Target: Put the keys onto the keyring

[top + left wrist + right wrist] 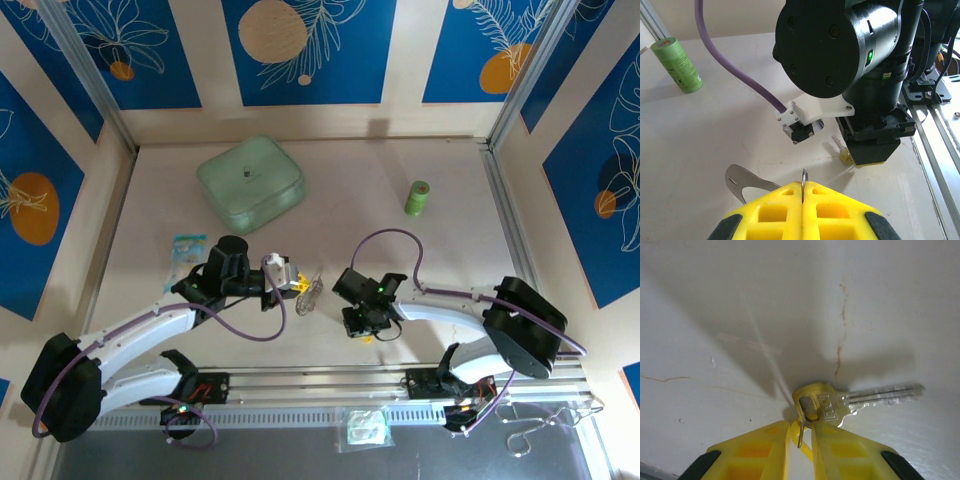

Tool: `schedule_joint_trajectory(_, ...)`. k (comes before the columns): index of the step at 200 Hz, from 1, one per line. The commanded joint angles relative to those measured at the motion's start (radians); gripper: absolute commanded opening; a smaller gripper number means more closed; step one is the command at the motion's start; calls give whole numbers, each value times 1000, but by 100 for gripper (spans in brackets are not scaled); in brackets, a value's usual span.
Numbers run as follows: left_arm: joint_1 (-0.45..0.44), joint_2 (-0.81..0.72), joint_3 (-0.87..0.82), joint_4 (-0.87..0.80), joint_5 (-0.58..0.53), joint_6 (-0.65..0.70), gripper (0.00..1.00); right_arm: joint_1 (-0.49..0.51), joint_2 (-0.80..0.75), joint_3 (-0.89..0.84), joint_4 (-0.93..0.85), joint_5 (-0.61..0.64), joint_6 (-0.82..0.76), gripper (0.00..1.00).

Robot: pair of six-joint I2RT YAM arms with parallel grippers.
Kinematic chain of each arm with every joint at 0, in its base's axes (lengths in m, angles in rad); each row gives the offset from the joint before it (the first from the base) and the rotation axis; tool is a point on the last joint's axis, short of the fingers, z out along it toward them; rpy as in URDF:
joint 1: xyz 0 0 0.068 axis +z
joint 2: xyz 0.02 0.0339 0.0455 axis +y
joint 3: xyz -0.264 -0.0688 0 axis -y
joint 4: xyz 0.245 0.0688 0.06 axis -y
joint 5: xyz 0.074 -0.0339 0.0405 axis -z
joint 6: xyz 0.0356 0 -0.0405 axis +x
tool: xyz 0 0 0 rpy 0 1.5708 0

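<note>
- Right wrist view: the yellow-headed key (pixel 826 402) is tilted, its blade raised off the tabletop (pixel 740 315). The right gripper (pixel 801 431) should pinch the head squarely and leave its hole free for threading.
- Its jaws stand partly open at the head's rim.
- The left gripper (pixel 804 188), jaws fully closed, holds the keyring (pixel 804 176) edge-on near the key.

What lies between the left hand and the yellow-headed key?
Bare table, as the left wrist view shows: the left hand, pinching a thin ring, faces the yellow-headed key across it.
</note>
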Motion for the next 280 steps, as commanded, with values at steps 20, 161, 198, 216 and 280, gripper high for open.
schedule_joint_trajectory(20, -10, 3, -3, 4, 4, -1, 0, 10, 14, 23, -20, 21, 8, 17)
schedule_joint_trajectory(161, -16, -24, -46, 108, -4, -14, 0, 10, -415, -102, 251, -63, -473, 0)
schedule_joint_trajectory(198, -20, -32, -62, 139, -9, -8, 0, -58, -514, -154, 343, -182, -580, 0)
schedule_joint_trajectory(216, -20, -32, -65, 145, -4, -5, 0, -79, -510, -144, 336, -212, -605, 0)
schedule_joint_trajectory(280, -20, -31, -64, 133, -10, 9, 0, -86, -377, -91, 206, -144, -507, 0)
